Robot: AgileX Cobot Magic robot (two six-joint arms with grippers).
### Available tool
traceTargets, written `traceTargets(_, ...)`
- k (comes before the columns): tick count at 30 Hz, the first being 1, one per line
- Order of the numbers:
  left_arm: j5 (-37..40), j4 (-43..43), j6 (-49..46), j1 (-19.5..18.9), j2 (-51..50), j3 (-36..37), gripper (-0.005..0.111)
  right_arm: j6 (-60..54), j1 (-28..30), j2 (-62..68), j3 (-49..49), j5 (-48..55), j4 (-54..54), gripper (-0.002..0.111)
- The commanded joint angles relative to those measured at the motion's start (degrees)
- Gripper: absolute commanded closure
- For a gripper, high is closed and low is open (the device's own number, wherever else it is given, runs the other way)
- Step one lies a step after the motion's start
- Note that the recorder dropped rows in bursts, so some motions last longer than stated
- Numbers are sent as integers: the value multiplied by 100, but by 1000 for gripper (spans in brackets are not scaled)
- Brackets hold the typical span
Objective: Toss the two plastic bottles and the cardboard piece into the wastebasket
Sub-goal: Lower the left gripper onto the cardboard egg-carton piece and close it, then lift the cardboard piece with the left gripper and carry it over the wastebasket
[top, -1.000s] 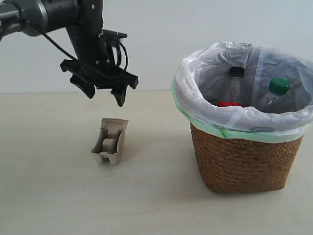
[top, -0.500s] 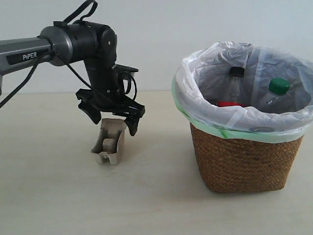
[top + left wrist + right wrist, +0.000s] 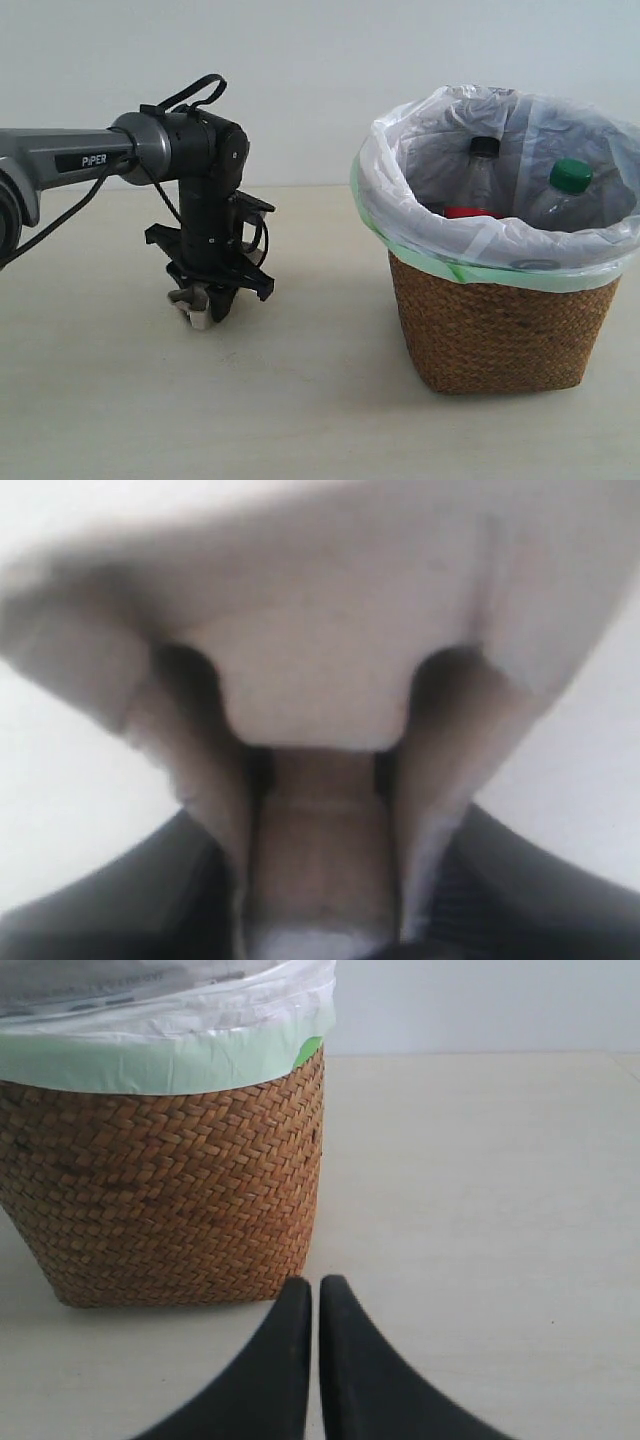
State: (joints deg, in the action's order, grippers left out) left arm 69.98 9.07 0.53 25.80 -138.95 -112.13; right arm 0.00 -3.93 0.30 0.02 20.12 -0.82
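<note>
Cardboard piece [image 3: 196, 307] is sitting on the tabletop [image 3: 320, 420], well apart from the wastebasket [image 3: 500, 320]. Left claw [image 3: 218, 298] is straddling it; whether clamped, cannot tell. Jaws should be closing evenly on both walls before lifting.

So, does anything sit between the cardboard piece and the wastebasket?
Nothing visible does: only bare table lies between the cardboard piece and the wastebasket. Its rim stands higher than the cardboard.

Left arm [image 3: 60, 160]: white word "PiPER" on a dark strip along its grey link.
Black-capped bottle [image 3: 484, 172]: red label shows at its base, print too small to read.
Wrist views: no legible text.
</note>
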Motion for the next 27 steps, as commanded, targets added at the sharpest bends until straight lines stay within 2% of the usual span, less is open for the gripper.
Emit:
traceTargets(1, -2, 124, -53, -10, -8, 38, 102, 0, 29, -30, -2, -49, 9, 108)
traceTargets(6, -2, 272, -53, -10, 154, -145, 103, 0, 29, -30, -2, -49, 9, 108)
traceTargets(14, -87, 653, -53, -10, 1106, -319, 103, 0, 29, -30, -2, -49, 9, 108)
traceTargets(19, -428, 1645, 538, -10, 1775, -319, 103, 0, 29, -30, -2, -49, 9, 108)
traceTargets(24, -309, 3205, 1210, -10, 2272, -319, 103, 0, 29, -30, -2, -49, 9, 108)
traceTargets(27, -225, 3628, 1367, -10, 2427, -319, 103, 0, 29, -30, -2, -49, 9, 108)
